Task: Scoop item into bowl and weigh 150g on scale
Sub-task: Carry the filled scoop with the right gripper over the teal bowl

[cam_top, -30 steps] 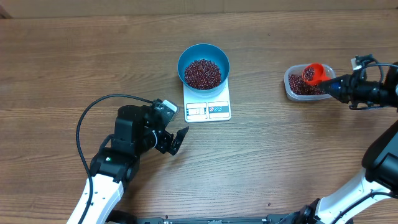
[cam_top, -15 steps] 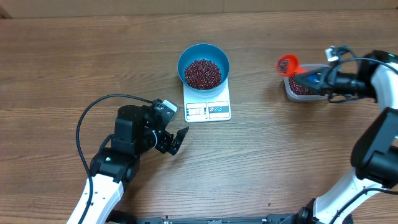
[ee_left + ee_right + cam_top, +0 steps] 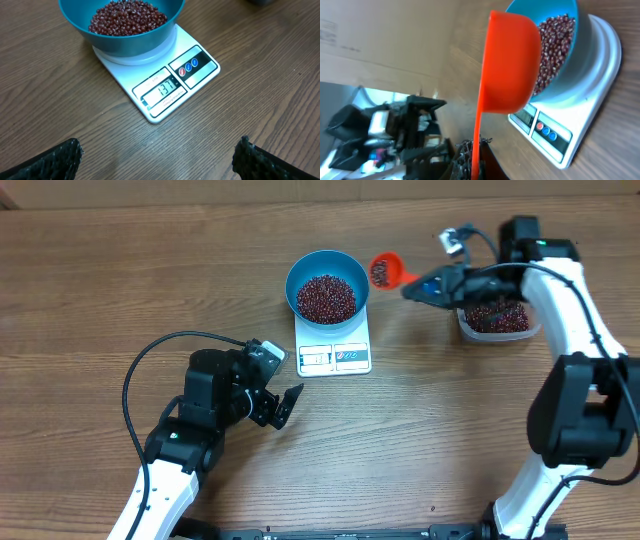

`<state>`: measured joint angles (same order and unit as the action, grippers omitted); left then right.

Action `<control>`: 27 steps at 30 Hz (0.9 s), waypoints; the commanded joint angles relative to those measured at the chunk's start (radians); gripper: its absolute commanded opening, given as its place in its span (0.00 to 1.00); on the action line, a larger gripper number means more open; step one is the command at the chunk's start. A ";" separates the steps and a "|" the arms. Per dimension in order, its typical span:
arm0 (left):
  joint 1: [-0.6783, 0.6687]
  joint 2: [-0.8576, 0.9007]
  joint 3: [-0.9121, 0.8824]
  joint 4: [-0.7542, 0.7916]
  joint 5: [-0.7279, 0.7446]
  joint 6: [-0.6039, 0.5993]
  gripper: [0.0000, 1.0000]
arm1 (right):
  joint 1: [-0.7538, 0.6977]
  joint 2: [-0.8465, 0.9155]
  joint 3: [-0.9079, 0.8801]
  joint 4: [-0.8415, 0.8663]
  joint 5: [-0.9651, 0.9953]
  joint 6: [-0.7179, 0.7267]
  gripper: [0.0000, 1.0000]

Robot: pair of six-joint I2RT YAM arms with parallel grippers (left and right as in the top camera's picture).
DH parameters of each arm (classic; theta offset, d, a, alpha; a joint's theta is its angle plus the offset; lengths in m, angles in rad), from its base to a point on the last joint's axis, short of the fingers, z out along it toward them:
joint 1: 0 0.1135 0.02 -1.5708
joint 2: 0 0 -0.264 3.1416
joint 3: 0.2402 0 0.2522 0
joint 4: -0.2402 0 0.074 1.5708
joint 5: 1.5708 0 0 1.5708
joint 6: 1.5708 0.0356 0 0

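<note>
Right gripper [image 3: 425, 286], clamped shut on the handle of the orange scoop [image 3: 512, 65], holds it just right of the blue bowl [image 3: 293, 280], which I see sitting full of beans [image 3: 326, 298] on the white scale [image 3: 335, 358], while my left gripper [image 3: 160, 167] stands wide open nearby.

The small dark red-maroon beans [image 3: 326, 298] contrast with the round deep light blue bowl [image 3: 290, 288]. The flat white rectangular scale [image 3: 333, 357] carries small red and blue marks. The orange-red plastic scoop [image 3: 383, 270] is plain. The brown wooden tabletop [image 3: 120, 270] shows grain lines.
</note>
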<state>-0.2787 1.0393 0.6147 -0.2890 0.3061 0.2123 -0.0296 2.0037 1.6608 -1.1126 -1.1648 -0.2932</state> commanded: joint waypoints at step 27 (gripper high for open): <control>0.003 0.008 0.000 0.001 -0.002 -0.011 1.00 | 0.570 0.002 0.272 0.029 1.352 0.294 0.04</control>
<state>-0.2787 1.0401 0.6147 -0.2893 0.3061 0.2123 0.4973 2.0041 1.8999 -1.0874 -0.0532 -0.0032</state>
